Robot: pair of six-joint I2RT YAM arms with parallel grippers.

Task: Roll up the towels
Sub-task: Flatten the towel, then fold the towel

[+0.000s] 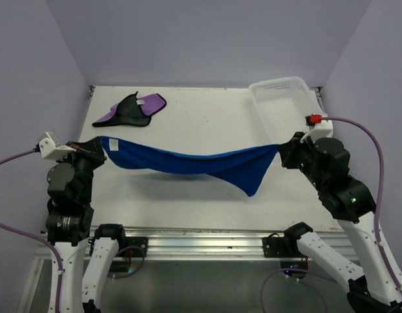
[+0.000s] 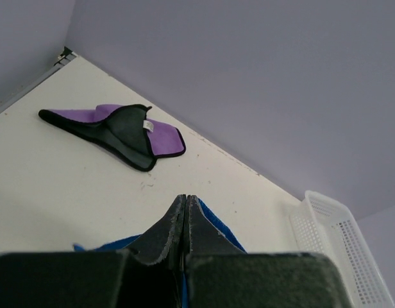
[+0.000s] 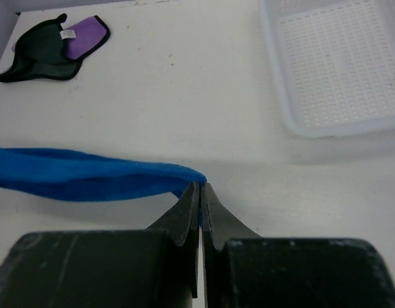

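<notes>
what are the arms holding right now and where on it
The blue towel, pinched at its opposite ends: the left gripper shut on the left end, the right gripper on the right end. It hangs between them, sagging in the middle.

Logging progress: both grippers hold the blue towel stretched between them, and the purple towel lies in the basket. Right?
No: the purple towel lies on the table, apart from the basket; the top view shows it. The blue towel part is right.

White table (image 1: 207, 127) bears purple towel (image 1: 132, 109), seemingly folded, and basket (image 1: 279, 83)
</notes>
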